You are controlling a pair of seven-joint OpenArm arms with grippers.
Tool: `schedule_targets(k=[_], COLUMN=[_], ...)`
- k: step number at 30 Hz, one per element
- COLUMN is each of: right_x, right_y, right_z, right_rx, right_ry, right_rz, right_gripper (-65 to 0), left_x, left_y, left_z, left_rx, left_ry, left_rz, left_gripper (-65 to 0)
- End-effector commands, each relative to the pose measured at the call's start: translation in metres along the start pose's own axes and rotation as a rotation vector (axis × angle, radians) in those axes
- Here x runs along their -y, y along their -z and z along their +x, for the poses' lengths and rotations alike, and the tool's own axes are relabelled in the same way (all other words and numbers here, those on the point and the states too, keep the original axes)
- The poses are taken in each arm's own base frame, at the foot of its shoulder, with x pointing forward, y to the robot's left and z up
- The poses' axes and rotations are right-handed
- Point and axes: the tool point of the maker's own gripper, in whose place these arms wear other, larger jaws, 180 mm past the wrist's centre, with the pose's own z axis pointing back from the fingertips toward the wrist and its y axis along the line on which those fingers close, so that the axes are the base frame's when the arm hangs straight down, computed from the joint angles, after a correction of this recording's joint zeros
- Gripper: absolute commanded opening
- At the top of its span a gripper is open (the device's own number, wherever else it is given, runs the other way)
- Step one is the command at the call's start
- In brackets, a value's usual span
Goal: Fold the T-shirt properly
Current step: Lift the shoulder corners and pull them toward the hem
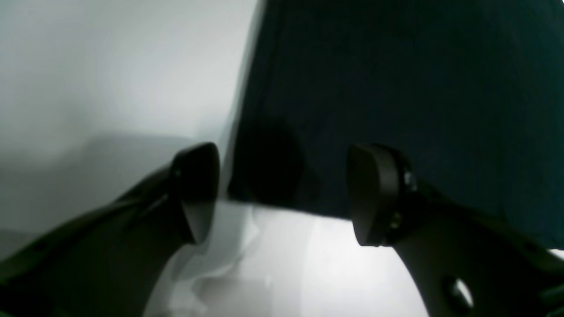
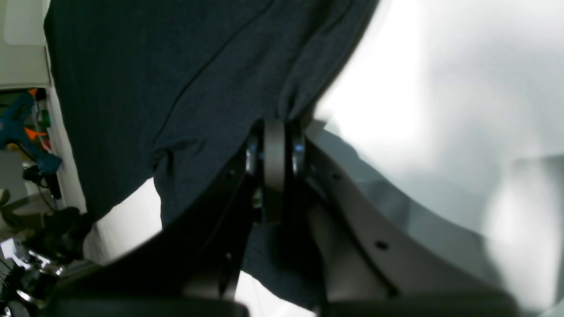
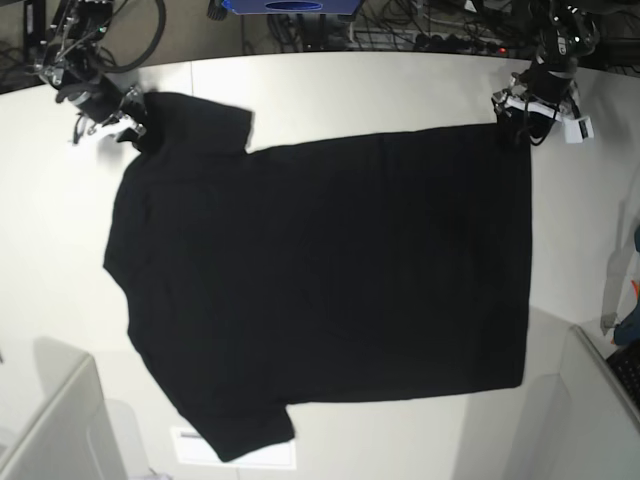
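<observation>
The black T-shirt (image 3: 330,290) lies spread flat on the white table (image 3: 380,90), plain side up, with its sleeves toward the left. My right gripper (image 3: 126,118) is at the far left sleeve. In the right wrist view it (image 2: 275,145) is shut on a bunched edge of the dark cloth (image 2: 145,75). My left gripper (image 3: 512,108) is at the shirt's far right corner. In the left wrist view it (image 1: 286,193) is open, its fingers (image 1: 374,193) on either side of the cloth corner (image 1: 396,88), which rests on the table.
Grey partition panels stand at the near left (image 3: 55,430) and near right (image 3: 590,410). Cables and a blue box (image 3: 290,6) lie behind the table's far edge. A white label (image 3: 250,455) lies by the near sleeve. A blue and orange tool (image 3: 632,318) is at the right edge.
</observation>
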Motion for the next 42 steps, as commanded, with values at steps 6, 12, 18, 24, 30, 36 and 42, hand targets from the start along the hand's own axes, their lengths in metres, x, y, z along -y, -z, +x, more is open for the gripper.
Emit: schedule_targets(k=[6,12,18,24,30,36,42], right_x=[0.022,0.024,0.012,-0.009,-0.046,-0.078,-0.107], right_y=[-0.005,-0.010,-0.033,-0.056,-0.066,-0.057,-0.044], right_z=[-0.027,-0.032,-0.031,-0.038,-0.014,0.027,0.069], right_rx=[-0.123,-0.129,-0.107,-0.091,-0.006,0.074,0.134], right_ry=[-0.016,-0.020,-0.105,-0.185,-0.241,-0.275,-0.247], right_rz=[-0.105,-0.112,-0.129,-0.125,-0.101,-0.054,-0.003], right_gripper=[-65.0,-65.0,-65.0,-65.0,-65.0,-65.0,-65.0], left_x=[-0.009,-0.004,-0.017,-0.020,-0.011,0.002,0.020], left_y=[0.000,-0.002,-0.039,-0.078,-0.083,-0.075,-0.065], left_z=[-0.025,-0.019,0.008,0.021,0.025,0.040,0.058], left_rx=[-0.112,-0.103,-0.064,-0.043,-0.029,0.027,0.072], left_ry=[-0.004,0.026,0.190,0.280,0.299,0.266,0.173], left_rz=[0.030,0.022,0.091,0.135,0.121,0.077,0.010], left_gripper=[-51.8,-65.0,-65.0,-65.0,-65.0,-65.0,-65.0])
